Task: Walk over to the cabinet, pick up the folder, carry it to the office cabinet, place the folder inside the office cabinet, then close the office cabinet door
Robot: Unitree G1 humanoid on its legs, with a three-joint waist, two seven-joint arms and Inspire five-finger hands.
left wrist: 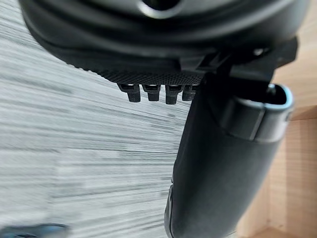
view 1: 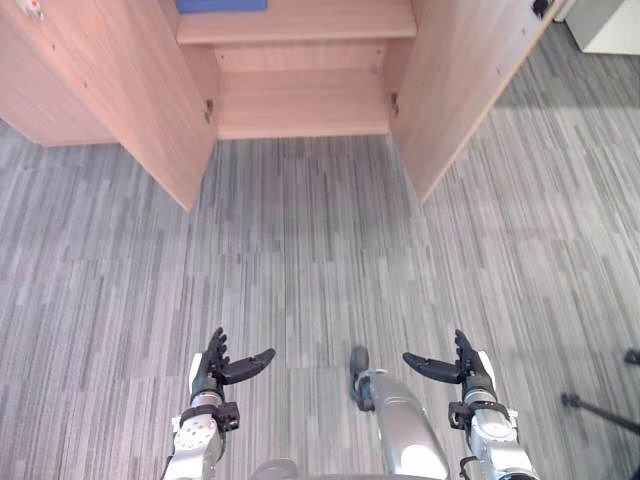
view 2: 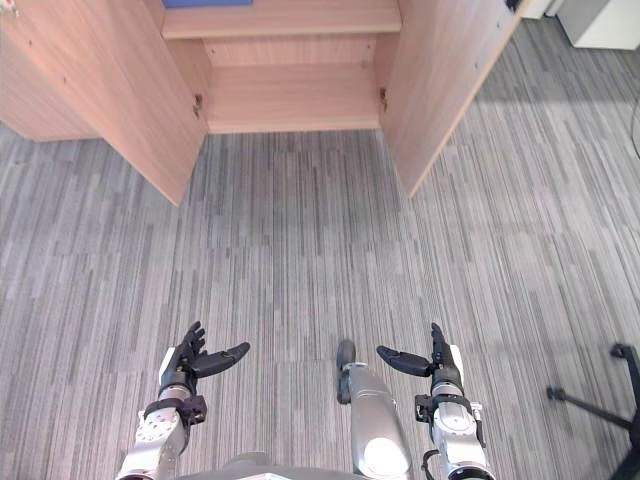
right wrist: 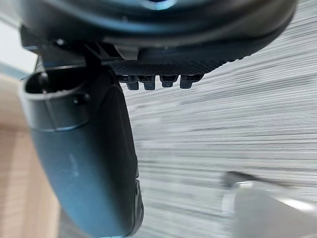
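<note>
Grey carpet (view 1: 300,260) below; left robot hand (view 1: 215,370) and right robot hand (view 1: 466,368) spread, empty. Ahead, the blue folder (view 1: 222,5) in the cabinet (view 1: 300,105) seems light, stiff; I would pinch its edge.

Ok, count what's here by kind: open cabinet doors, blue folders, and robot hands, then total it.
Open cabinet doors: 2, left door and right door
Blue folder: 1, on the shelf
Robot hands: 2, left hand and right hand, both open
Total: 5
</note>
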